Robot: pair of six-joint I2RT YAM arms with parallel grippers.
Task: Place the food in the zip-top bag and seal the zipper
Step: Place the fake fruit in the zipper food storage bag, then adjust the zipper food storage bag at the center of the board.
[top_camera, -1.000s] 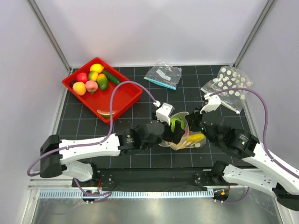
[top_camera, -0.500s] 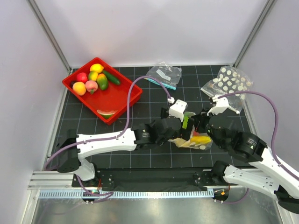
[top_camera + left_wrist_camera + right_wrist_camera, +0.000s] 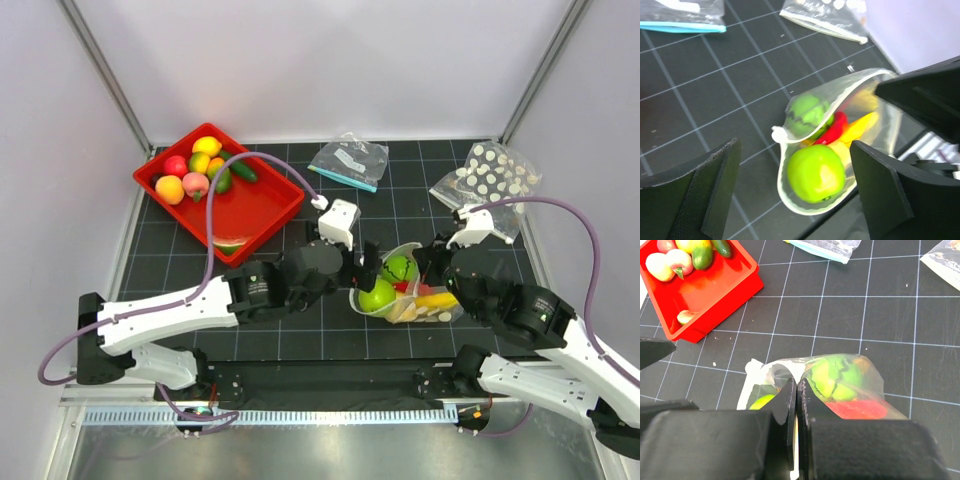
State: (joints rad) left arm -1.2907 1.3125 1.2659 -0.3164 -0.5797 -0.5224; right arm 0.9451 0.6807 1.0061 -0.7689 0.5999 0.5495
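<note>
The zip-top bag (image 3: 428, 312) was clear with white dots, food (image 3: 378, 296) inside green, red, yellow; tray (image 3: 272, 207) bright red.

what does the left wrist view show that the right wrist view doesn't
Only the left wrist: the green apple in full at the open mouth of the bag; the right view catches a sliver. Only the right wrist: the red tray of leftover food, and the right gripper shut on the bag. Both: the bag, a striped green fruit, a red piece.
</note>
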